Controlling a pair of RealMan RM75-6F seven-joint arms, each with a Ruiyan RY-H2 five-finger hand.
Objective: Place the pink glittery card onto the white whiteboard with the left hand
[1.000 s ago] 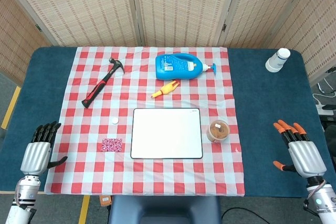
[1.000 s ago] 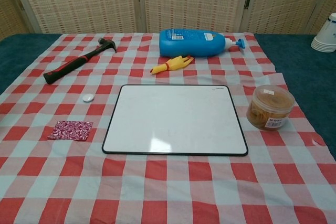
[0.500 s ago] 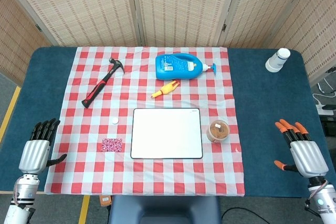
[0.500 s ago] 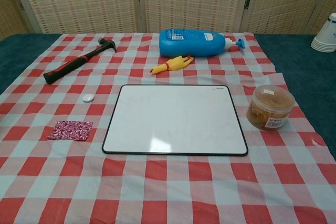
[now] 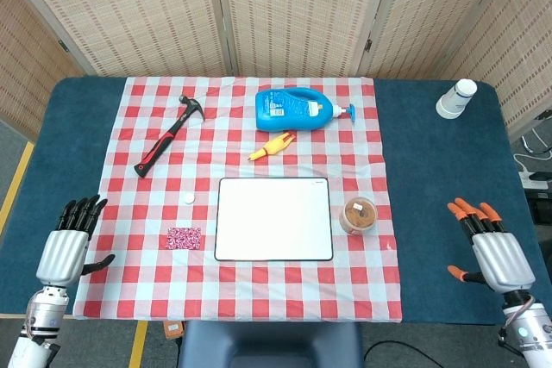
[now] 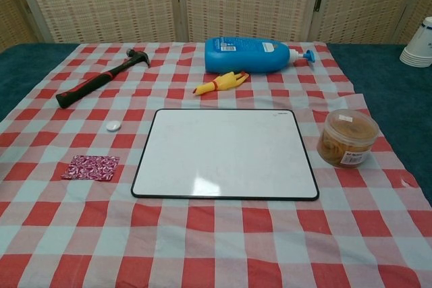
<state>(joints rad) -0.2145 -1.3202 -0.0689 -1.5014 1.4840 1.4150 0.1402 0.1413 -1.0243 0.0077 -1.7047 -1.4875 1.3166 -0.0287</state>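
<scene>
**Card on the cloth, both hands held nothing**

While your left hand (image 5: 62, 252) hovered at the near left edge of the table, over the blue surface just beside the checked cloth (image 5: 259, 295), its fingers were spread apart and held nothing. Right of it, on the cloth, lay the pink glittery card (image 5: 184, 238), flat and well apart from that hand, just left of the white whiteboard (image 5: 273, 219) without touching it. A small white round cap (image 5: 188, 198) sat a little farther back than the card. Far left on the cloth you had a hammer (image 5: 167, 136) lying diagonally, head toward the far side. The whiteboard lay flat in the middle of the cloth, its surface bare. Beyond it a yellow rubber chicken (image 5: 272, 146) lay near a blue bottle (image 5: 300, 109) that was on its side with its pump pointing right. Just right of the whiteboard stood a clear round tub (image 5: 359, 215) with a lid. A stack of white cups (image 5: 455, 98) stood at the far right of the table, off the cloth. Your right hand (image 5: 496, 252) hung over the near right edge, fingers extended and apart, grasping nothing.
</scene>
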